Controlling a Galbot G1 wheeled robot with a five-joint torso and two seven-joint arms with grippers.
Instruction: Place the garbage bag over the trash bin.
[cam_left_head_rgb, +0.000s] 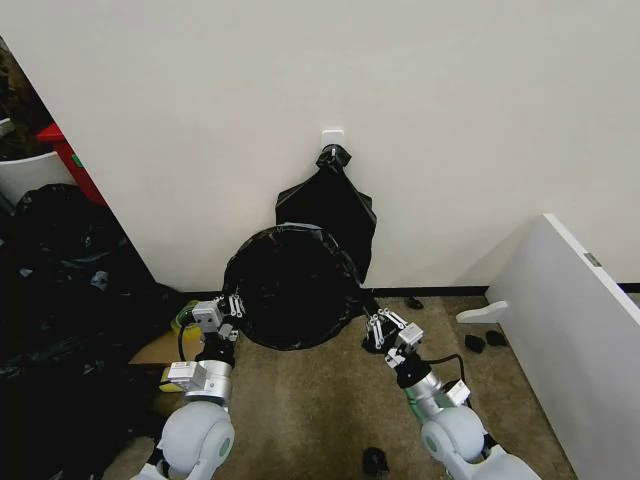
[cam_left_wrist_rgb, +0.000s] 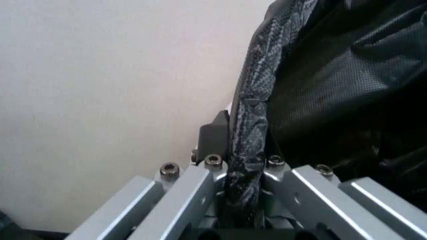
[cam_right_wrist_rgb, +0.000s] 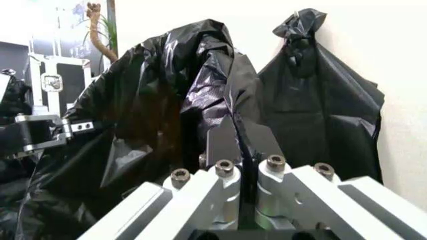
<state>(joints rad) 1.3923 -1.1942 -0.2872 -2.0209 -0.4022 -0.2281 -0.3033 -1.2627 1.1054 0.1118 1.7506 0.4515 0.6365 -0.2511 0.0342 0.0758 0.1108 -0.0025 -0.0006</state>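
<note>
Both tools are clamped on the garbage bag (cam_left_head_rgb: 290, 288). At the left tool (cam_left_head_rgb: 227, 310) the left wrist view has the metal fingers (cam_left_wrist_rgb: 200, 195) pinched together on a twisted, rope-like strip of the bag's edge. At the right tool (cam_left_head_rgb: 385, 328) the right wrist view has the fingers (cam_right_wrist_rgb: 223, 187) closed narrow on a thin fold of the film at the opposite side. Between the two grips the bag's mouth is stretched into a broad, dark, round opening, held above the carpeted floor (cam_left_head_rgb: 320, 410) and just in front of the wall (cam_left_head_rgb: 300, 80).

As for progress, the spreading part looks done: the mouth is open and taut, one tool at each side. Whether the trash bin already sits beneath that dark disc I cannot tell, since no off-white wall or rolled rim shows below or around the bag. What seems left is drawing the edge down around the bin's rim and letting go.

The bag is thin black plastic film with a fine embossed, dimpled texture, glossy where it creases and limp where it hangs loose. It gathers into tight cords where it is pinched and billows in soft folds elsewhere. A second black bag (cam_left_head_rgb: 335, 195), knotted at the top, hangs from a white hook (cam_left_head_rgb: 332, 135) on the wall just behind; more crumpled black bags (cam_left_head_rgb: 60, 290) are piled on the floor on the left.
</note>
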